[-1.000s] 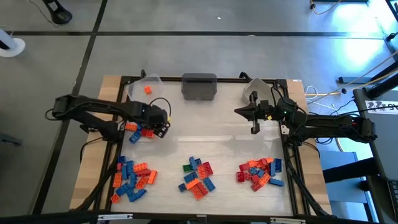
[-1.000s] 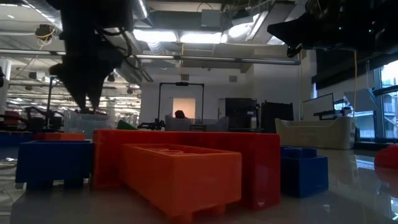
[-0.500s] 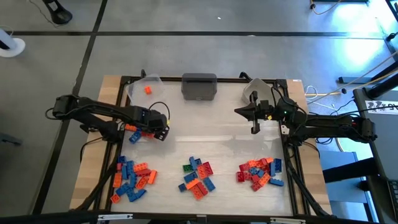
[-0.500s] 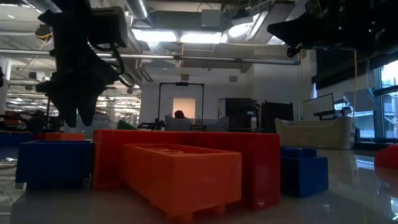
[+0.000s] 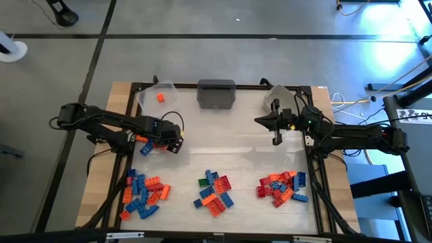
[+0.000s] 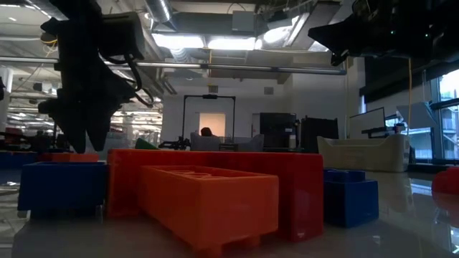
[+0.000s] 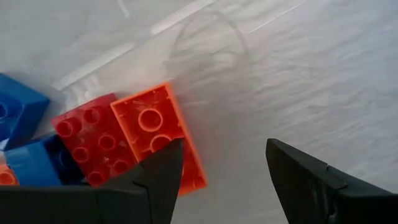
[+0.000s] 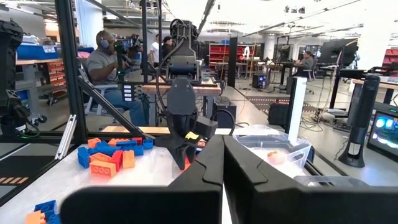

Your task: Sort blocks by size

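Note:
A small heap of blocks [image 5: 147, 142] lies at the table's left, with three bigger heaps [image 5: 144, 192], [image 5: 214, 191], [image 5: 282, 187] along the near edge. My left gripper [image 5: 173, 144] points down, open, at the small heap's right end. In the left wrist view its fingers [image 7: 224, 174] stand just above the table. One fingertip [image 7: 163, 177] is over the end of an orange block [image 7: 155, 127] that lies hollow side up beside a red block [image 7: 92, 142]; the other is over bare table. My right gripper [image 5: 277, 133] hangs shut above the table's far right.
Three bins stand along the far edge: a clear bin [image 5: 156, 94] holding one orange block [image 5: 160, 97], a grey bin [image 5: 216, 93] and a white bin [image 5: 275, 99]. Bare table [image 5: 223, 145] lies between the arms. People sit at desks [image 8: 109, 62] beyond the table.
My left gripper has sunk toward the small heap at the table's left and shifted slightly toward the table's left edge, staying open. The blocks have not moved.

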You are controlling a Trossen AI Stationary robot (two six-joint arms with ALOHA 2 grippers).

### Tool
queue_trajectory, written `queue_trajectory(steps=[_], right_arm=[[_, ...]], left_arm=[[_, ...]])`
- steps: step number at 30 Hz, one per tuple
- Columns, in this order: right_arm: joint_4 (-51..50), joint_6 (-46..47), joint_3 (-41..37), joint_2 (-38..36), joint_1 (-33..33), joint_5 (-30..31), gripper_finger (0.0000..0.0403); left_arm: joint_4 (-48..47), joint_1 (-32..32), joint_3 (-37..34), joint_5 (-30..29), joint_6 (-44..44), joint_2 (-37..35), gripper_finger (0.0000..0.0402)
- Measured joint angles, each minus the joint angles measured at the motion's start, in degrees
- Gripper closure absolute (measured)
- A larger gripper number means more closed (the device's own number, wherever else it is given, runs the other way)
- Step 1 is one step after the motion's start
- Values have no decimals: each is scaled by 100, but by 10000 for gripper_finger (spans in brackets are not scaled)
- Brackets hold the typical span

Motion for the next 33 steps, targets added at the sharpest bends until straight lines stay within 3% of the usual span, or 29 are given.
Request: queue_trajectory(steps=[15,25,33], right_arm=[[7,0,0,1,0,-1,397],[9,0,0,0,0,0,397],[9,0,0,0,0,0,397]], left_arm=[[464,-10,-419,-196,67,-14,192],[395,-11,-432,-403,541,-7,296],[437,-11,-436,-529,1428,0,385]])
